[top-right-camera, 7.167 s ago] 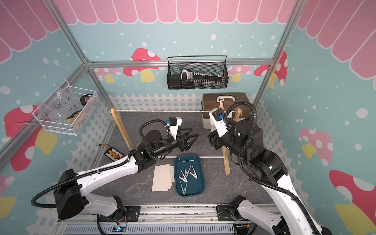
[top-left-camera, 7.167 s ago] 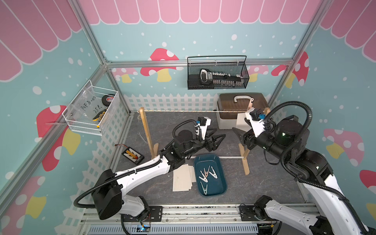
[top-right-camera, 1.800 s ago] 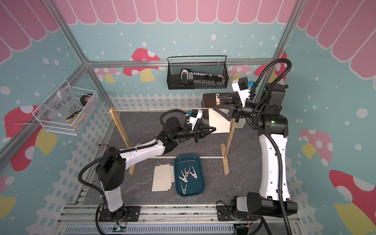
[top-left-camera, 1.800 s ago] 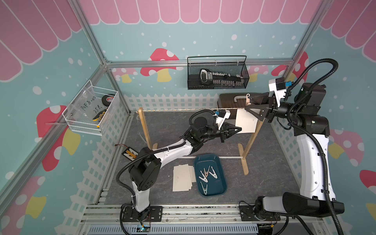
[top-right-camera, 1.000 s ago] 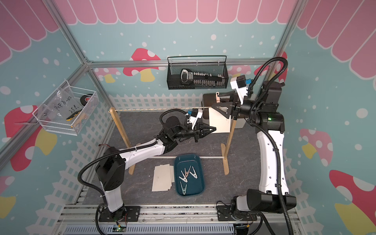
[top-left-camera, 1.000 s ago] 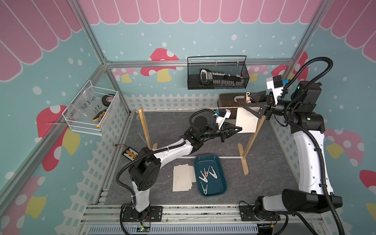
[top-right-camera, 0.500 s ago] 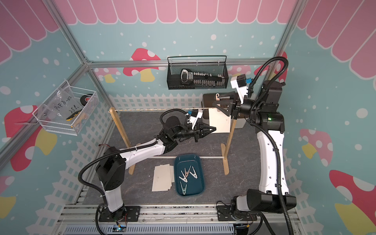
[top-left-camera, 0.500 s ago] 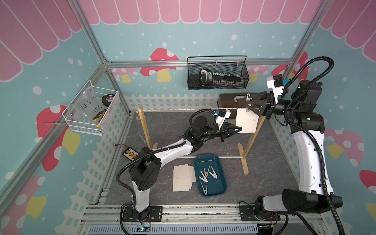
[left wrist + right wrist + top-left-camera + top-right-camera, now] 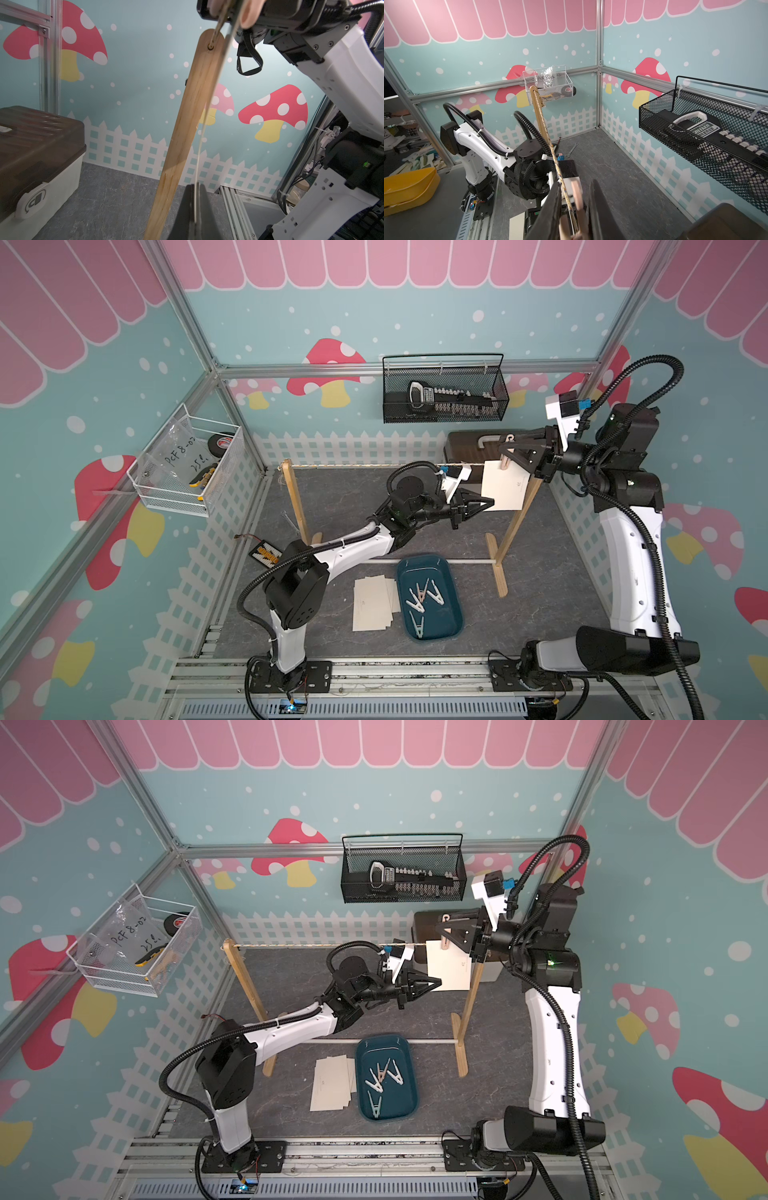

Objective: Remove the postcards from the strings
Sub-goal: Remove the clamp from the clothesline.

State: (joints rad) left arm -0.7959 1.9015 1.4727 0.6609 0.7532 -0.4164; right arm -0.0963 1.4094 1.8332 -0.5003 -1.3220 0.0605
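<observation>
Tray: dark teal plastic tray (image 9: 451, 616) holds four pale clothespins (image 9: 422, 599).
Left gripper (image 9: 485, 504): clamps cream paper postcard (image 9: 505, 487) hanging beyond tray.
Right gripper (image 9: 576, 184): squeezes pale pink clothespin (image 9: 578, 199); contact clear only in right wrist view.

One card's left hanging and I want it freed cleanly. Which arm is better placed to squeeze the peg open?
Right. The right gripper is closed around the clothespin on the string, while the left gripper is shut on the lower corner of the postcard, well below the peg.
</observation>
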